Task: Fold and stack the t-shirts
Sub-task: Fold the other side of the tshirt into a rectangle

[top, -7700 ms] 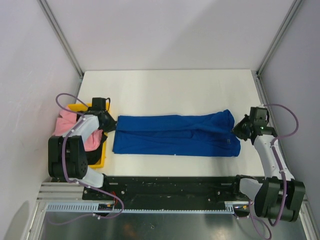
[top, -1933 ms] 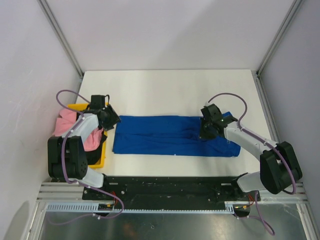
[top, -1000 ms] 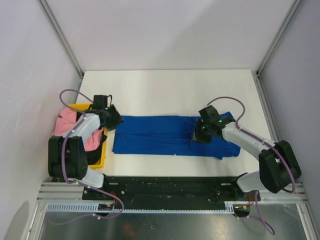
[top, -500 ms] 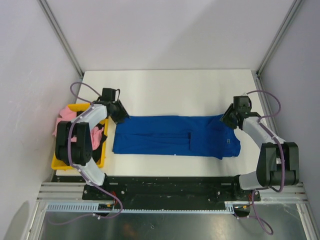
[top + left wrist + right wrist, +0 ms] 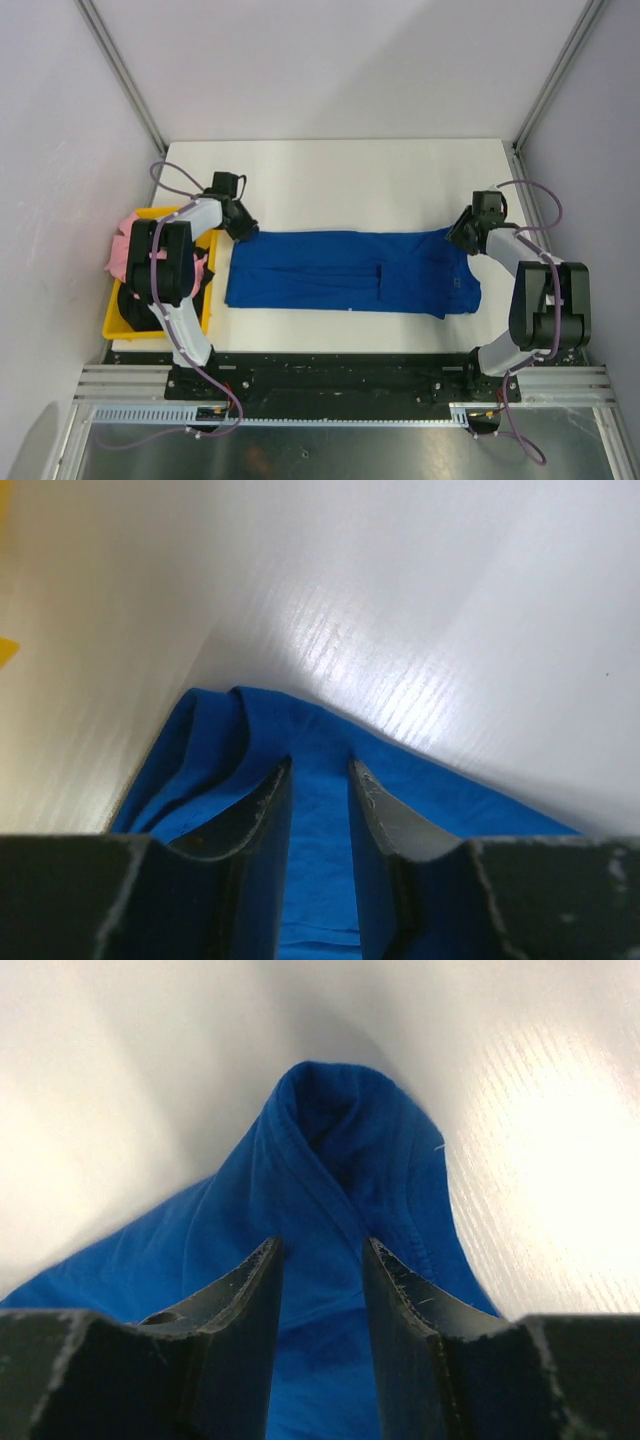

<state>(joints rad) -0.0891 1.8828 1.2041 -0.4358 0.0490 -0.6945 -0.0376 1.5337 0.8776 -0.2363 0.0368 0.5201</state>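
shirt: blue shirt (image 5: 350, 272) lies as a long strip on surface (image 5: 340, 180)
left pincer (image 5: 243, 232): at far-left corner, cloth in narrow gap, grip cannot tell
right pincer (image 5: 458, 238): astride far-right corner, grip cannot tell
risk: weak or one-layer pinch, so corner slips and fold skews

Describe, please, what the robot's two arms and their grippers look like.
Both the left arm and right arm have white link shells, black joints and bases. A purple cable loops beside each wrist. The left gripper and right gripper have dark, tapered fingers with scuffed, whitish edges.
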